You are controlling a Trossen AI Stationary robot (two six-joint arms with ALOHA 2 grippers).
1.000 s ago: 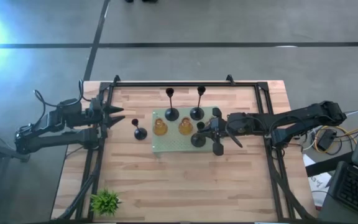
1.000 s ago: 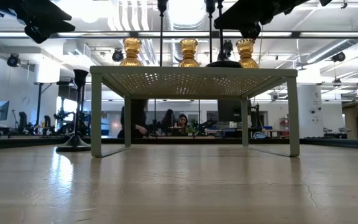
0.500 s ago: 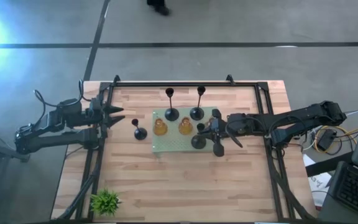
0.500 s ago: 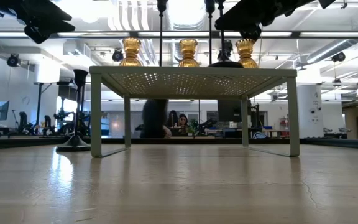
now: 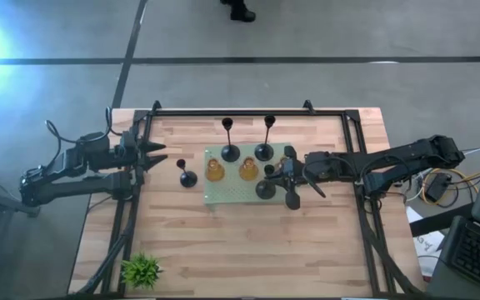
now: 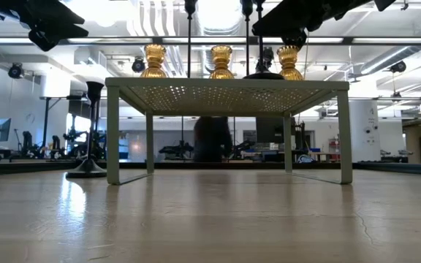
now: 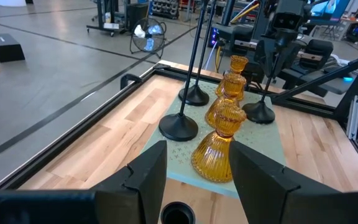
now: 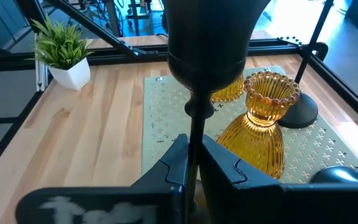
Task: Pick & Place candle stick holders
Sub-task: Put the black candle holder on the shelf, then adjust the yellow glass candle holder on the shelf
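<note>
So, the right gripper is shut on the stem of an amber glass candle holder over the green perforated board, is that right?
Not quite. The right gripper is shut on the thin stem of a black candle stick holder, not an amber one; the right wrist view shows it. It is indeed over the green perforated board, with the amber glass holders standing untouched beside it.

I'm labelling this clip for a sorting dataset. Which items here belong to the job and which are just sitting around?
Job:
- amber candle holders on the green board
- black candle holders
- right gripper, shut on one black holder's stem

Bystanders:
- potted plant
- left gripper, open, waiting at the table's left edge
</note>
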